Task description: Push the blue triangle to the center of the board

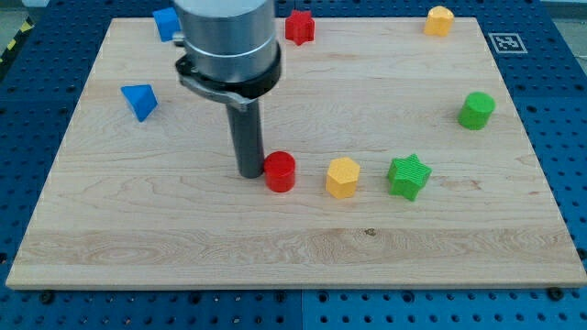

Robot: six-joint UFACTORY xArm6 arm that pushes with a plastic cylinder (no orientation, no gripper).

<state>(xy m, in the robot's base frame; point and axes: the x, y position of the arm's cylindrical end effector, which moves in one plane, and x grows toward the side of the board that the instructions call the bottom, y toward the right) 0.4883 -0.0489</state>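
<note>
The blue triangle [139, 100] lies near the board's left edge, in the upper half. My tip [250, 173] rests on the board near its middle, well to the right of and below the blue triangle. The tip touches or nearly touches the left side of a red cylinder [281, 171]. The arm's grey body [227, 41] rises above the tip and hides part of a second blue block [166, 23] at the view's top.
A yellow hexagonal block [343, 177] and a green star [408, 176] sit in a row right of the red cylinder. A green cylinder [477, 110] is at the right, a yellow block [439, 20] at top right, a red star-like block [299, 27] at top middle.
</note>
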